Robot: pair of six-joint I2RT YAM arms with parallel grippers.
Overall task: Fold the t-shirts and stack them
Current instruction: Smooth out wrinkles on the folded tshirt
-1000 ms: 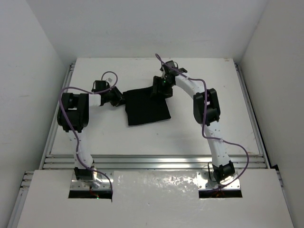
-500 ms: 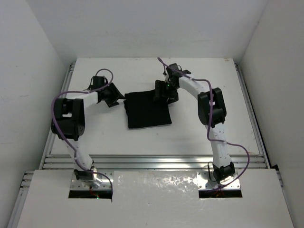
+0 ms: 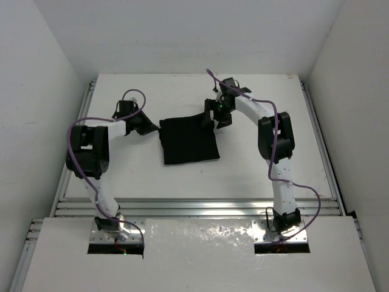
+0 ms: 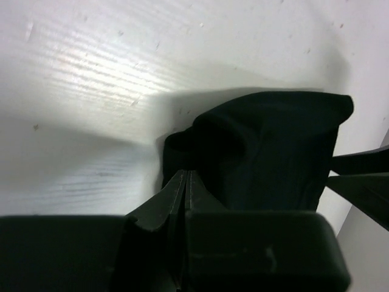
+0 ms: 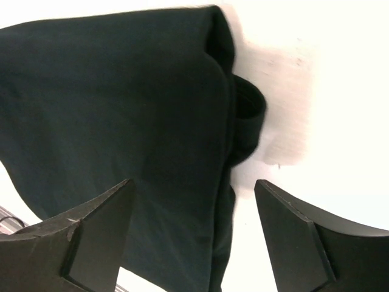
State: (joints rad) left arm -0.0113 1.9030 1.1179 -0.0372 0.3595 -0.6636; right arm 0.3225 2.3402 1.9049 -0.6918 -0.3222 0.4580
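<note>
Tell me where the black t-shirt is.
In the top view the black t-shirt lies folded on the table, between the left arm's shut jaws and the right arm's open jaws.

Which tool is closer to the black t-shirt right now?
Right, narrowly. The right tool hangs open over the far right corner of the t-shirt; the left tool, shut, meets its far left corner from the side.

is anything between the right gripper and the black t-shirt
Nothing visible does. The right gripper hangs open directly over the t-shirt, its fingers straddling the cloth's edge, with only bare table beside it.
</note>
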